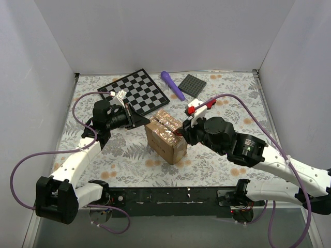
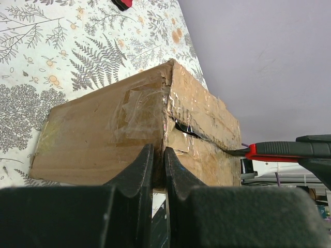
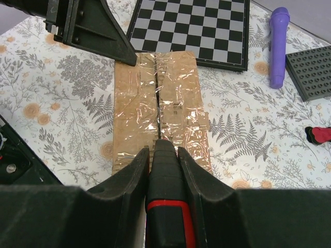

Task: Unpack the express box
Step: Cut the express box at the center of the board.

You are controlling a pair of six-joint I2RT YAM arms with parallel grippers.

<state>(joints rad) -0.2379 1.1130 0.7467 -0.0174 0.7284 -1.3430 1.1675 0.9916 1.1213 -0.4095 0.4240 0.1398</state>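
Express box (image 1: 166, 138): brown carton under shiny tape. Sat at table centre in the overhead view, flaps closed, with the top seam running roughly from 10 to 4 o'clock.

Left gripper (image 2: 158, 157): nearly closed, apparently pinching the box's edge. Rested against the box's 10 o'clock end, apparently as a brace.

Right gripper (image 3: 164, 157): clamped on a red-and-black cutter (image 2: 279, 151) at the box's 4 o'clock end, with the blade tip in the taped centre seam.

Step in hand: judged to be slitting the tape along the seam. Noted a dark slit partway along it in the left wrist view; found the tape elsewhere apparently unbroken.

Next move: judged to call for a shallow draw of the blade toward 4 o'clock, box braced, before any lifting of flaps.

Also logged, by bearing from the box: chessboard (image 1: 135, 92) at 11 o'clock, purple cylinder (image 1: 172, 85) at 12, dark grey studded plate (image 1: 192, 85) at 1.

Hidden or unclear: could not see contents or cutting depth. Lost the blade behind the cutter body in the right wrist view. Could not identify a small red-and-black piece (image 3: 320, 135), cut off at the frame edge.
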